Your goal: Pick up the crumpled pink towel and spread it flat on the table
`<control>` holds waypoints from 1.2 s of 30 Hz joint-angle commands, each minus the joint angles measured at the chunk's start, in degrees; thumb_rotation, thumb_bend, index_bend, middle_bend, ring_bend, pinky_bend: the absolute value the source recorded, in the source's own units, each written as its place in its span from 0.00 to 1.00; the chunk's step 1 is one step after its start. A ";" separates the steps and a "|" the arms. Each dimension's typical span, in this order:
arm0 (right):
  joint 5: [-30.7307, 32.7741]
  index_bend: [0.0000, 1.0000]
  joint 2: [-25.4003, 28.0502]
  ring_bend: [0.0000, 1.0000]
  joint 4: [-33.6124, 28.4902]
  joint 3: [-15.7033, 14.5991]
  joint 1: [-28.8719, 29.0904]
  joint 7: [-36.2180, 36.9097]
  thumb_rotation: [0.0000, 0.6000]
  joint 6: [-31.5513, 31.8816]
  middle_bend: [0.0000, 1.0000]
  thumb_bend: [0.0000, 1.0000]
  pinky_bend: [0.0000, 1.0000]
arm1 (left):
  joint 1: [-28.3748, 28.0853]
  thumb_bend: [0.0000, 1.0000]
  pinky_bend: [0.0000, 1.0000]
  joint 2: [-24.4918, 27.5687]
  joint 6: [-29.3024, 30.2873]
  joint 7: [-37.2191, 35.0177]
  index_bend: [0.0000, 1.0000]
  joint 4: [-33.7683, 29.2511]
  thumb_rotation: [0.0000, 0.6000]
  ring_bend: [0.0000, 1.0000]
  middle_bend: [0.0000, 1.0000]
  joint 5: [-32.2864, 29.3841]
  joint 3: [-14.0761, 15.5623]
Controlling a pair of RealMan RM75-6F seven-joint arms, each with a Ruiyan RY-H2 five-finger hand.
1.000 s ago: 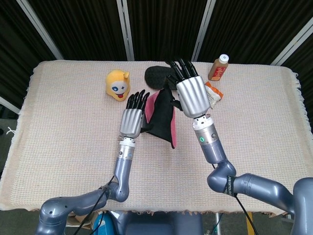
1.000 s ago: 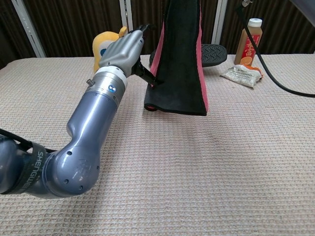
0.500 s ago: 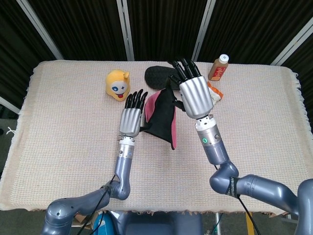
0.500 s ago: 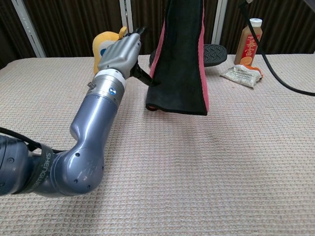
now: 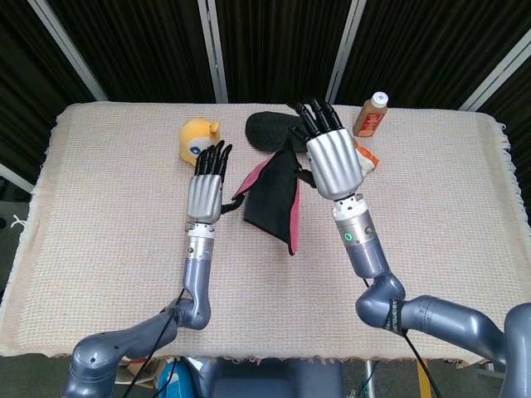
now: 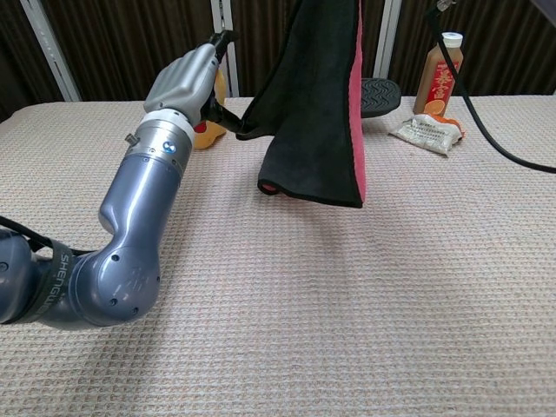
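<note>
The towel (image 5: pixel 275 197), pink on one face and black on the other, hangs above the middle of the table. My right hand (image 5: pixel 333 162) grips its top edge from above; the chest view cuts that hand off. My left thumb hooks the towel's left corner and draws it out sideways, so the cloth (image 6: pixel 313 130) fans open towards the left hand (image 6: pixel 185 83). The towel's lower edge hangs just over the table and still sags in folds.
A yellow toy (image 5: pixel 199 134) stands right behind my left hand. Behind the towel lies a black oval pad (image 5: pixel 267 128). A brown bottle (image 5: pixel 371 114) and a snack packet (image 6: pixel 426 130) sit at the back right. A beige woven cloth (image 5: pixel 108 215) covers the table.
My left hand has moved left with the towel's corner, pulling the cloth wider. The right hand has barely shifted.
</note>
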 commanded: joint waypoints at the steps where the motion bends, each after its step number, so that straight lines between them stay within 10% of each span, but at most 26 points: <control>1: -0.01 0.63 -0.09 0.13 -0.18 0.01 -0.05 -0.03 1.00 0.19 0.23 0.50 0.19 | 0.43 0.23 0.00 0.26 -0.15 0.22 0.20 0.41 1.00 0.00 0.00 -0.38 0.08; 19: 0.61 0.64 -0.07 0.13 -1.10 0.11 -0.45 -0.67 1.00 0.53 0.23 0.50 0.19 | -0.16 0.28 0.00 1.54 -3.54 2.14 0.54 0.49 1.00 0.00 0.00 -2.90 -0.60; 36: 0.66 0.64 0.17 0.13 -0.28 0.01 -0.74 0.33 1.00 0.25 0.24 0.50 0.19 | -1.63 0.35 0.00 1.75 -6.09 2.07 0.51 2.30 1.00 0.00 0.00 -3.51 -0.28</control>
